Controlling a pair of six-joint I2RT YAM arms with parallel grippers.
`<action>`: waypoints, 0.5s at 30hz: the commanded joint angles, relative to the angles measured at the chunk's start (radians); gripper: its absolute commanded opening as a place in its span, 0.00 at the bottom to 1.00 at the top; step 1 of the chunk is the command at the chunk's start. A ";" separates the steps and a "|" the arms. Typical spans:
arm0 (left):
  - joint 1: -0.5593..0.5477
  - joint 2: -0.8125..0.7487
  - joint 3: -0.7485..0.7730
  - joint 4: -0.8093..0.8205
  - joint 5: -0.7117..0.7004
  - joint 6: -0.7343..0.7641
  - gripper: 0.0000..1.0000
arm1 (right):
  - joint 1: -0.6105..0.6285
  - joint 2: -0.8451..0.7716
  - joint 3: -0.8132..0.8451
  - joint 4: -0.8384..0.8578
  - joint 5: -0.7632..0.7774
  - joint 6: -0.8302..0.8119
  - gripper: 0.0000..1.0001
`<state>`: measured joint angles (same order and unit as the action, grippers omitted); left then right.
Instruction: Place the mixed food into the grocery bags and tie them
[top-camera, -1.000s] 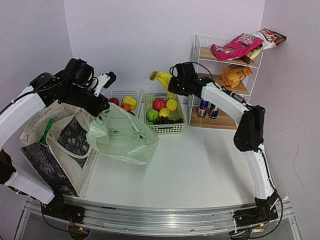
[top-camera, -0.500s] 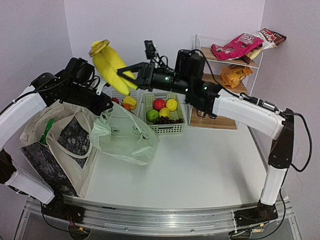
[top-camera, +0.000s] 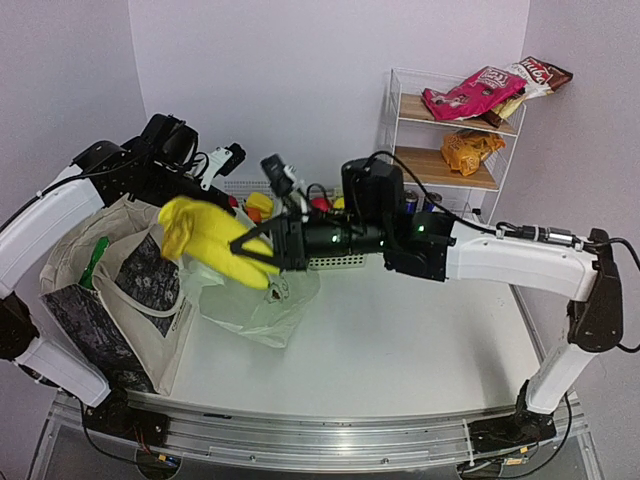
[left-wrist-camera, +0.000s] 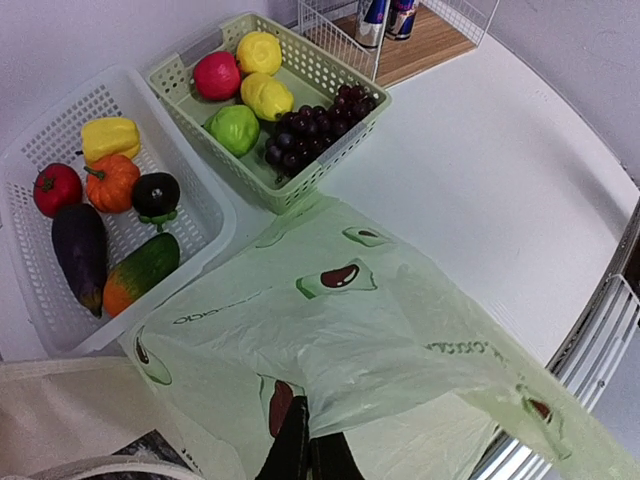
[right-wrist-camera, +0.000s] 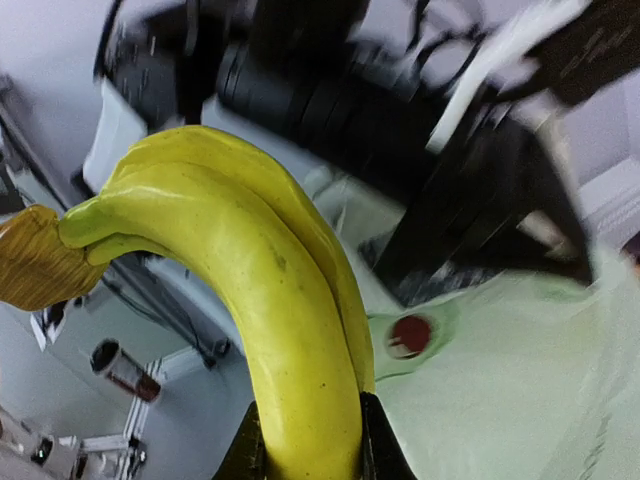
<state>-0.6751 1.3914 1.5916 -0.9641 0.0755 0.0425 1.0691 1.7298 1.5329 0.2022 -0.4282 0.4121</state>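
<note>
the right pincer (right-wrist-camera: 306, 452) is clamped on the yellow bananas (top-camera: 205, 235), one dark finger pressed to each side of the bunch's lower end. the fruit curves away beyond the tips to a brownish stalk. just below and past that grip lies the pale-green plastic bag (top-camera: 262, 305), an avocado print showing right beside the fingers. the left pincer (left-wrist-camera: 308, 445) is pinched on a fold of the same bag, with the film spreading out ahead of it. farther ahead of the left pincer sit a green basket (left-wrist-camera: 340, 150) holding the grape bunch (left-wrist-camera: 310, 130) and a white basket (left-wrist-camera: 222, 215). the cream tote (top-camera: 110, 290) stands close beside the left pincer.
</note>
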 joint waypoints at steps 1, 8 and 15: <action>-0.008 -0.003 0.051 0.078 0.037 -0.015 0.00 | 0.127 -0.021 0.004 -0.452 0.160 -0.225 0.00; -0.008 -0.019 0.037 0.072 0.066 0.015 0.00 | 0.141 -0.025 -0.031 -0.572 0.377 -0.160 0.00; -0.008 -0.073 -0.037 0.100 0.117 0.172 0.00 | 0.140 0.012 0.044 -0.787 0.638 -0.127 0.00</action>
<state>-0.6800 1.3834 1.5874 -0.9183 0.1384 0.0947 1.2105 1.7285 1.5153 -0.4486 0.0173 0.2676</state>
